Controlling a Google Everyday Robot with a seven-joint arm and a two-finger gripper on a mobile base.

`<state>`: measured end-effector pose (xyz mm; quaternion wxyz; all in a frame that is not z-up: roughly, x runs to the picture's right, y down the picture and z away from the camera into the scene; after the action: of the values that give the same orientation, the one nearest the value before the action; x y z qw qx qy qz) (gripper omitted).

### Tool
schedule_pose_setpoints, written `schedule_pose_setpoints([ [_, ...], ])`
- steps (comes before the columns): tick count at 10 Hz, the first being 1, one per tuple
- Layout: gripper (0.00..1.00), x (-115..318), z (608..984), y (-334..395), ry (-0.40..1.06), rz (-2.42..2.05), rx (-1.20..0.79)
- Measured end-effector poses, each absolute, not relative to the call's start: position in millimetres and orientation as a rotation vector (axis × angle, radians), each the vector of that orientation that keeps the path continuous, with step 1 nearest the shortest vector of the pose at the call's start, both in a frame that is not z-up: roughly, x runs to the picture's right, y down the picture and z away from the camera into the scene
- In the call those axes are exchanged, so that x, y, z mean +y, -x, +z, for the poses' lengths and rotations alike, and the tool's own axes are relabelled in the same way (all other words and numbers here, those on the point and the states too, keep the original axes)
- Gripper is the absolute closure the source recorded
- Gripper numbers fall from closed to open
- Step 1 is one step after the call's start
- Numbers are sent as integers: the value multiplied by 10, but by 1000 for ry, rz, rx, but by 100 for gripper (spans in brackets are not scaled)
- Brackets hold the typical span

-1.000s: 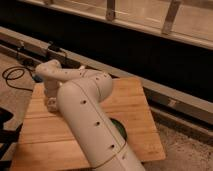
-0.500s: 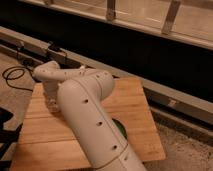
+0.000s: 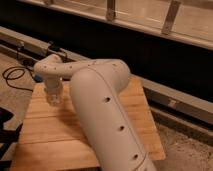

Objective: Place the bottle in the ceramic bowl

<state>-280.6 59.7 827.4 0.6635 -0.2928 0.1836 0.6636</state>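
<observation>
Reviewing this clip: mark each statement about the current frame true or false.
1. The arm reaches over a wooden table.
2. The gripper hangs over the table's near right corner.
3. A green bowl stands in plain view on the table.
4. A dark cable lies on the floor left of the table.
1. True. The white arm stretches over the wooden table.
2. False. The gripper hangs over the table's far left part.
3. False. Nothing green shows; the arm covers the table's middle.
4. True. The cable loops on the floor by the table's far left corner.
</observation>
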Motion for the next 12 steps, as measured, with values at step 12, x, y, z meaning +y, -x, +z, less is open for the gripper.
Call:
schedule_pose_setpoints([
  [12,100,1656,7417,962,563,1685,403],
])
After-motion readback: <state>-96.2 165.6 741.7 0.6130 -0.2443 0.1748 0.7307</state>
